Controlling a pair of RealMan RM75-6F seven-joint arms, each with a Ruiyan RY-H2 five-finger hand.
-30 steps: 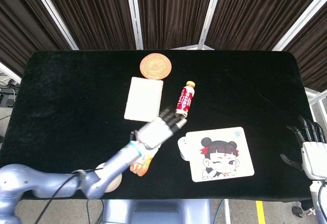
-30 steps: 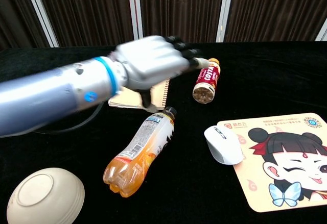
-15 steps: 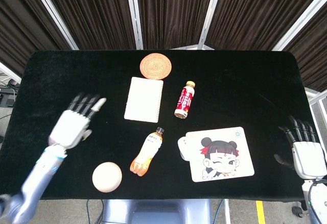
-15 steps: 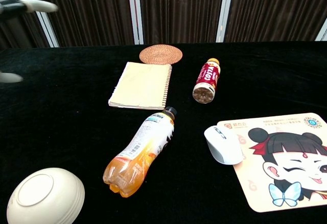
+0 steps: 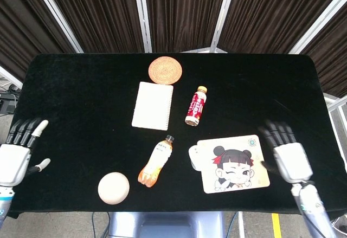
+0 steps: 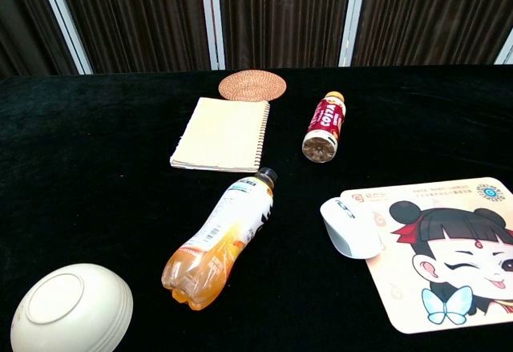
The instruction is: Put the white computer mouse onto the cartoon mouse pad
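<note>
The white computer mouse [image 5: 193, 157] [image 6: 350, 227] lies at the left edge of the cartoon mouse pad [image 5: 246, 143] [image 6: 433, 196], overlapping its edge and partly on the black cloth. My right hand [image 5: 287, 154] hovers just right of the pad, fingers spread, holding nothing. Over the table's left edge sits my left hand [image 5: 16, 159], also spread and empty, far from the mouse. The chest view shows neither hand.
An orange drink bottle [image 5: 154, 165] [image 6: 220, 240] lies left of the mouse. Behind it are a red bottle [image 5: 196, 106], a notebook [image 5: 153, 105] and a woven coaster [image 5: 165, 70]. An upturned bowl [image 5: 114, 187] sits near the front edge.
My left arm has drawn back from the table's middle to over the left edge. My right hand has moved left, in over the table beside the pad. The mouse has not moved.
</note>
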